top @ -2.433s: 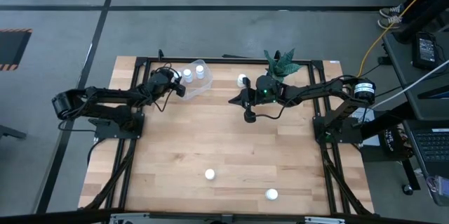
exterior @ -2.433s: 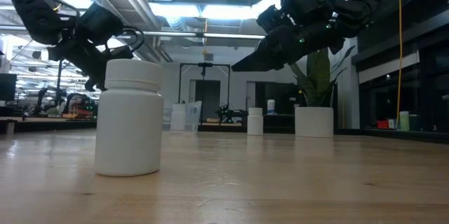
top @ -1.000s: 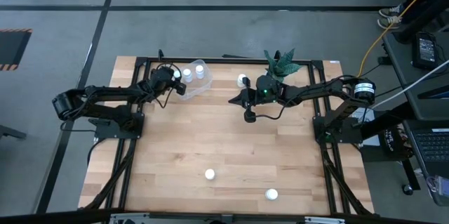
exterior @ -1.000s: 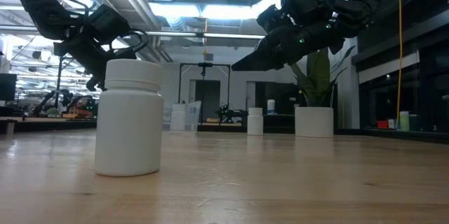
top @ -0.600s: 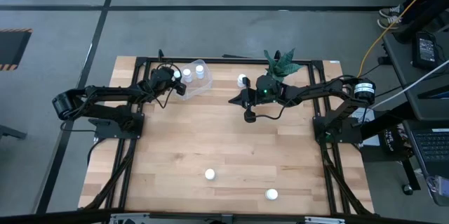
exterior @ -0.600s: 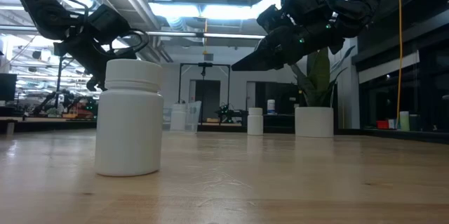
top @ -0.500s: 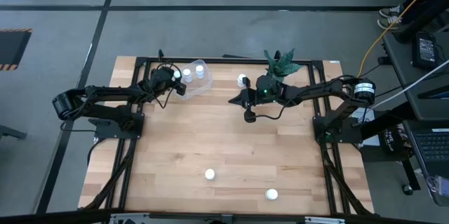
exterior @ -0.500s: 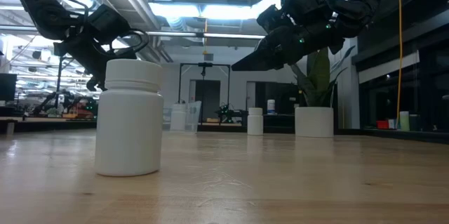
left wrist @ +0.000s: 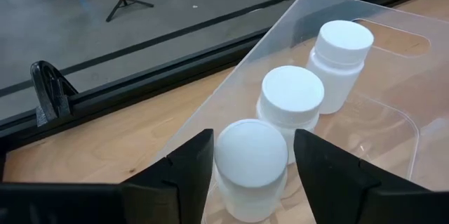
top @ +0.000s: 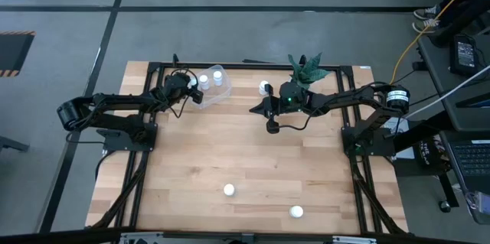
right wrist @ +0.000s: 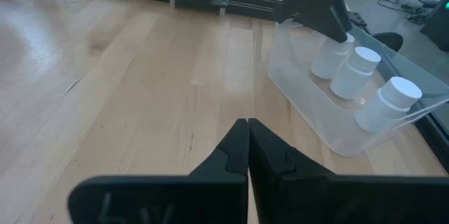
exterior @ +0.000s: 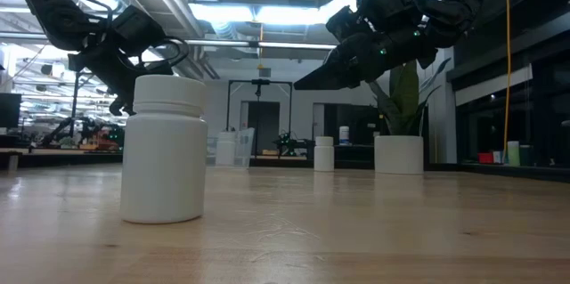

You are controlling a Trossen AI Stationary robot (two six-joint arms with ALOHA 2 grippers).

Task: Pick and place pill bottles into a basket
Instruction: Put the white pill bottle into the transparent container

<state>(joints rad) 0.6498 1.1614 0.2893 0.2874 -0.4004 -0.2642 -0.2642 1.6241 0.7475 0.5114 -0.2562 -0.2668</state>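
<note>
The clear basket [top: 210,92] stands at the table's far left and holds three white pill bottles. My left gripper [left wrist: 252,140] is open over the basket's near end. Its fingers stand close on either side of the nearest bottle [left wrist: 251,161], which stands upright on the basket's floor. Two more bottles [left wrist: 291,97] [left wrist: 340,52] stand in a row behind it. Another bottle [top: 264,87] stands by the plant pot, and two [top: 229,190] [top: 296,212] stand near the front edge. My right gripper [top: 253,109] is shut, hovering above the table's middle with nothing in it.
A white pot with a green plant [top: 306,69] stands at the far edge, just behind my right arm. The black frame rail [left wrist: 105,90] runs behind the basket. In the low view one front bottle [exterior: 164,149] looms large. Bare wood lies between the arms and the front bottles.
</note>
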